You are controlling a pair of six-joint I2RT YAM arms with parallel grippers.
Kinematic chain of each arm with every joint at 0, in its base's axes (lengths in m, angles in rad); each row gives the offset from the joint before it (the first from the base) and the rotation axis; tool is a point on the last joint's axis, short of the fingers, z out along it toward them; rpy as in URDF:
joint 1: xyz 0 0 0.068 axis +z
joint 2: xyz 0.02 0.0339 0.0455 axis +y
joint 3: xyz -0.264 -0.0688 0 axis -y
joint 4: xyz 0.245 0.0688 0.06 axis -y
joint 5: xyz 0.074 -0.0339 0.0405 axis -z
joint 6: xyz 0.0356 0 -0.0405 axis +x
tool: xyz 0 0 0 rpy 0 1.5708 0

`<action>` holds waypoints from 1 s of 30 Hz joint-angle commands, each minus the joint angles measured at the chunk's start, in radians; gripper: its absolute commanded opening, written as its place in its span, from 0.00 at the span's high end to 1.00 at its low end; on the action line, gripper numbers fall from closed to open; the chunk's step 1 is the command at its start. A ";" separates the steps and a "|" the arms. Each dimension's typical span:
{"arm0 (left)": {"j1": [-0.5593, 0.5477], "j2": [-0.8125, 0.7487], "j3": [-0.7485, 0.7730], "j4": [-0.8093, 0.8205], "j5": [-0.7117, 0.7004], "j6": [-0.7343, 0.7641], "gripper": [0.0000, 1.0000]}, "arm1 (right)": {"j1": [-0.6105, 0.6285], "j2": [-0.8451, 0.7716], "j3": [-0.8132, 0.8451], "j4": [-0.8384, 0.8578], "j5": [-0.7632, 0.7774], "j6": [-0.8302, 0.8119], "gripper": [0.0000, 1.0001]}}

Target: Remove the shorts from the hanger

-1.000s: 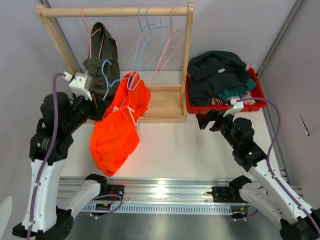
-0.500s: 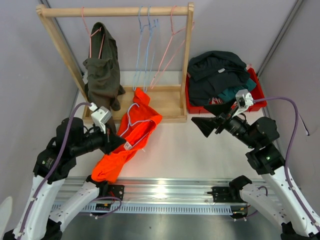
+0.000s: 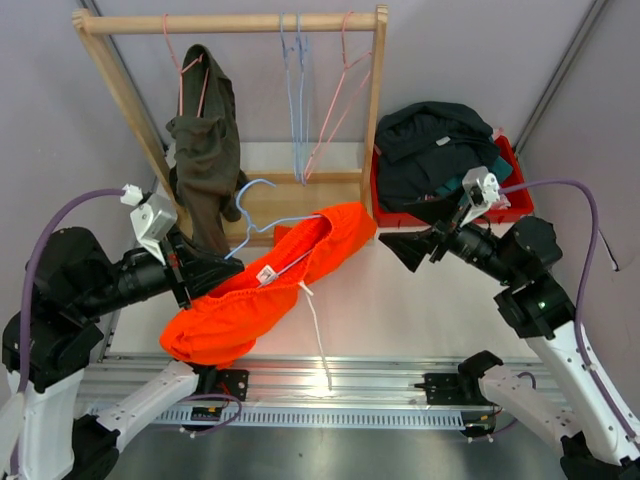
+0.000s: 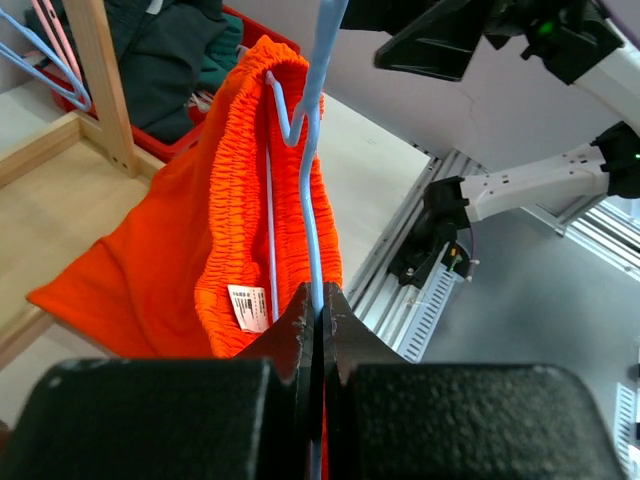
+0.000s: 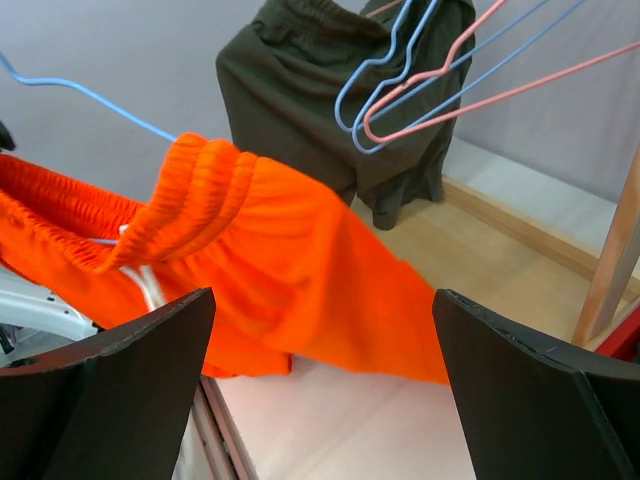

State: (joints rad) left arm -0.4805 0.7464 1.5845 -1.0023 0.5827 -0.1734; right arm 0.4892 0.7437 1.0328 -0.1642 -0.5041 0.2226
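The bright orange shorts (image 3: pixel 270 290) hang by the waistband on a light-blue wire hanger (image 3: pixel 262 205), held off the rack above the table. My left gripper (image 3: pixel 225 272) is shut on the hanger's wire (image 4: pixel 312 180), with the shorts (image 4: pixel 230 200) draped beyond it. My right gripper (image 3: pixel 400 245) is open and empty, just right of the shorts' far end; the orange fabric (image 5: pixel 300 270) lies beyond its wide-spread jaws. The olive-green shorts (image 3: pixel 205 140) hang on a pink hanger on the rack. Dark navy shorts (image 3: pixel 435 140) and teal shorts lie in the red bin.
The wooden rack (image 3: pixel 230 22) stands at the back with several empty blue and pink hangers (image 3: pixel 300 90). The red bin (image 3: pixel 512 160) sits to the right of the rack. A metal rail (image 3: pixel 330 385) runs along the near table edge.
My left arm has swung the hanger up and right, so the orange shorts now stretch sideways toward my right gripper. The right gripper stays open, having moved a little over the last half second.
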 commanded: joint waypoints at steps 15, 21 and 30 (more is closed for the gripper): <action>-0.007 0.031 0.057 0.096 0.080 -0.058 1.00 | 0.092 0.186 -0.143 0.367 0.016 0.072 0.01; -0.007 0.044 0.062 0.097 0.077 -0.064 1.00 | 0.134 0.255 -0.149 0.453 0.036 0.069 0.35; -0.024 0.036 0.017 0.048 -0.021 -0.054 1.00 | 0.112 0.211 -0.142 0.428 0.154 0.017 1.00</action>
State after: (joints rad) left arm -0.4847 0.7849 1.5990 -0.9974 0.6067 -0.2100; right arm 0.6209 1.0054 0.8787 0.2291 -0.4278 0.2752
